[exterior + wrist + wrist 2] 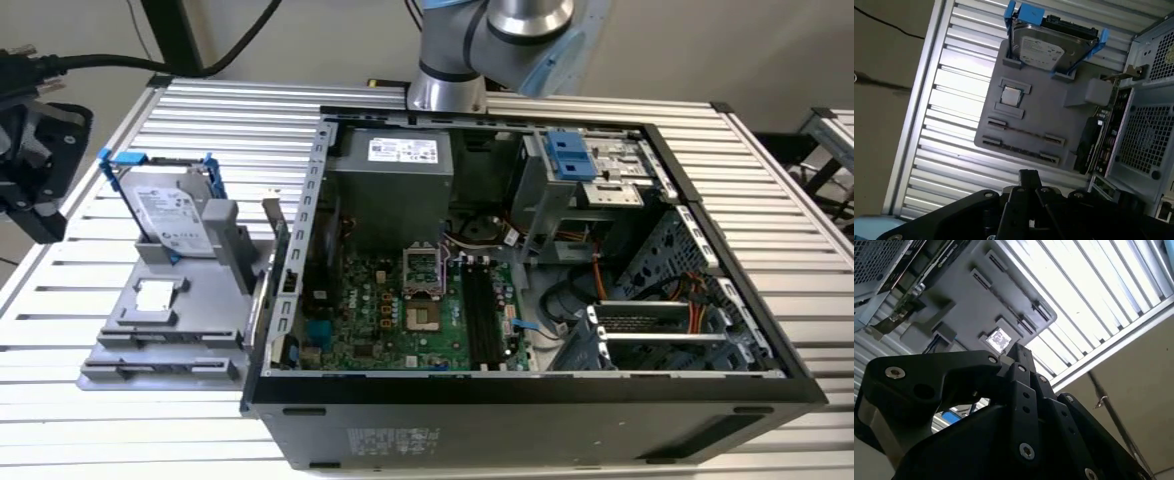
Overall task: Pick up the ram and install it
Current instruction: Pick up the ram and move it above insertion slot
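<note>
The ram reads as a thin dark strip standing on edge between two clips of the grey fixture tray, on the tray's side away from the hard drive. My gripper hovers above the table beside that side of the tray. Its fingers meet at one tip with nothing between them, also seen in the second wrist view. The black wrist assembly hangs at the exterior view's left, beside the tray. The long black memory slots lie on the motherboard inside the open computer case.
A silver hard drive in a blue frame stands at the tray's far end, with a small square chip below it. An expansion card stands between tray and case. The slatted metal table ends close by, with floor beyond.
</note>
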{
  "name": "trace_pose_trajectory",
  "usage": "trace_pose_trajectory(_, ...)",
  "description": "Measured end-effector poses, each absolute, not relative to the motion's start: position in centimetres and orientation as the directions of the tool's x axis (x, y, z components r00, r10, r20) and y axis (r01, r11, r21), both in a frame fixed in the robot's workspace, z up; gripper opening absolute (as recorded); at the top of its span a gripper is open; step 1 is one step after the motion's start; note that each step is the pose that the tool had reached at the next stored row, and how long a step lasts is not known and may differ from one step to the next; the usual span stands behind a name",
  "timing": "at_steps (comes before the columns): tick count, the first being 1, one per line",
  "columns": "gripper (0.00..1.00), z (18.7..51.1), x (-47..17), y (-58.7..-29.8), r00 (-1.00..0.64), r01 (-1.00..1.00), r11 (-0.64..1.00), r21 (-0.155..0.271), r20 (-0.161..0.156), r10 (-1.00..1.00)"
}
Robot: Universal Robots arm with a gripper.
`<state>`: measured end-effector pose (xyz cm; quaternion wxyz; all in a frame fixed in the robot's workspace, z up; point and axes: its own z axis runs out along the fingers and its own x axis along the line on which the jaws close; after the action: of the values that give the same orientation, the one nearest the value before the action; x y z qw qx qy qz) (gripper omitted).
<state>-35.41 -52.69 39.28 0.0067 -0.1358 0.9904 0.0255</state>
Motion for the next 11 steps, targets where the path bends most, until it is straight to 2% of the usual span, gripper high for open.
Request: trace_pose_trajectory(11, 0.0, 39.28, -35.41, -52.69, -0.891, -0.455, 0.889, 0.048, -0.02, -0.454)
